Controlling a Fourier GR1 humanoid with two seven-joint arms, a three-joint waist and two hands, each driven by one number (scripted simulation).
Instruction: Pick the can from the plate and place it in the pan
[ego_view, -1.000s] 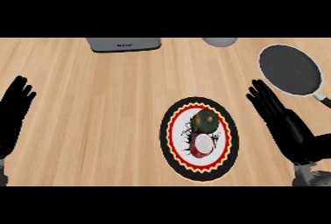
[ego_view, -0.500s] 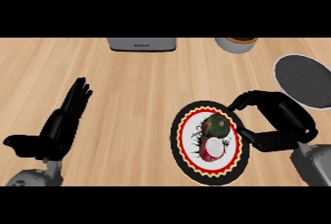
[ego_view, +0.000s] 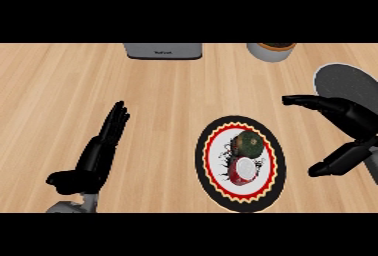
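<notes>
A wooden counter top (ego_view: 111, 80) is seen from steeply above, and the whole view is filled by it. It is made of light, warm-toned planks, and the grain is laid from near to far, with faint seams between the boards. The surface is evenly lit; only soft shadows are cast on it. At the far edge, left of the middle, a grey appliance (ego_view: 163, 50) with a dark base is set, and only its near side is shown. Further right along the same far edge, a pale round pot (ego_view: 272, 51) with dark contents is cut off by the view's edge. No wall, floor or window is shown.
</notes>
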